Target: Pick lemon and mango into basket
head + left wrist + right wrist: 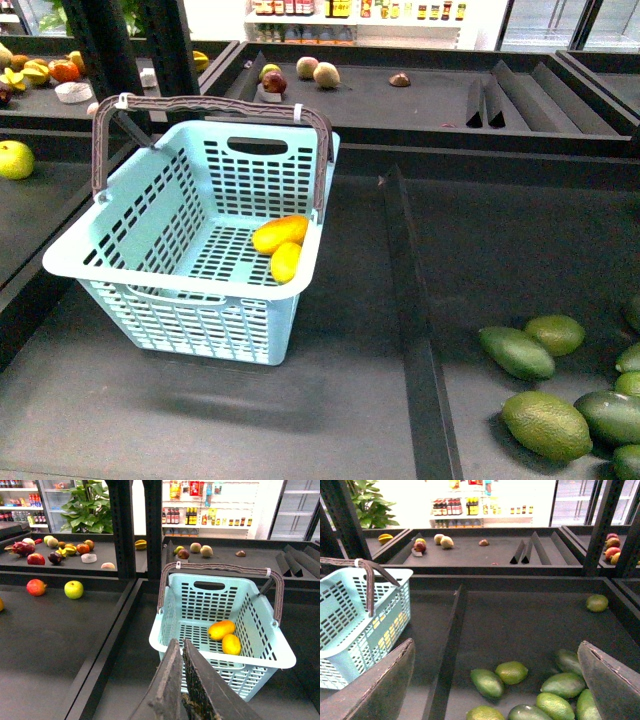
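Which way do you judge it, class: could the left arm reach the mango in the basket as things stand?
Probably yes: the basket is open-topped, its handle stands upright, and the mango lies uncovered beside the lemon.

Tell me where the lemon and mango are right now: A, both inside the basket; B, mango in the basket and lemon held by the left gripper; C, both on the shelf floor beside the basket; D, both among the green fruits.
A: the front view shows the mango and the lemon lying side by side on the slotted floor of the basket.
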